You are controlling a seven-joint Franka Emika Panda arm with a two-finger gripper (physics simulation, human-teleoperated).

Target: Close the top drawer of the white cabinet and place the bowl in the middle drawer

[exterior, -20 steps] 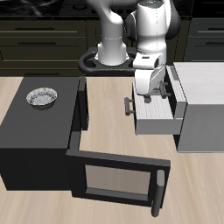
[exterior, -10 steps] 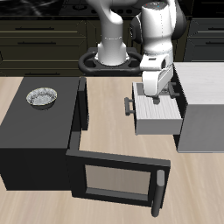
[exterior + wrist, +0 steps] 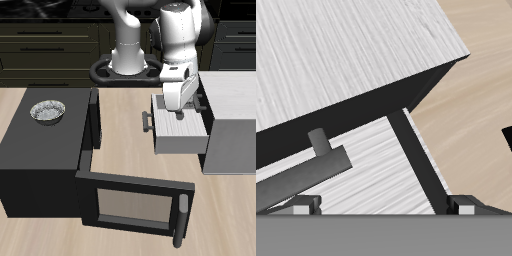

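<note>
Middle drawer (image 3: 178,132) of the white cabinet (image 3: 232,125) stands pulled well out from the cabinet's front, its short dark bar handle (image 3: 148,122) pointing away from the cabinet toward the large black box (image 3: 40,160). Only one drawer shows pulled out; the top drawer above it is shut. The gripper (image 3: 178,108) hangs directly over the open drawer, close to the cabinet's face, with the arm's white body rising behind it. From outside, the fingers are hidden against the arm and the drawer (too small to separate), and the wrist view shows only two pale fingertips (image 3: 300,207) set far apart at the frame's edge, with nothing between them, so the pincer reads as spread wide and empty. That same wrist view looks down on pale wood-grained surfaces, a dark frame edge and a dark bar, with the tan table (image 3: 481,100) beyond.

The bowl (image 3: 47,110) sits well away from the cabinet, on the flat top of the black box, near that box's back corner; it is upright, silvery, with a glinting inside. The black box's hinged door (image 3: 135,206) lies swung open, reaching across the table toward the cabinet's side, its window panel and long handle facing the camera. The bare table separates the box from the cabinet, and the open drawer juts into that gap
</note>
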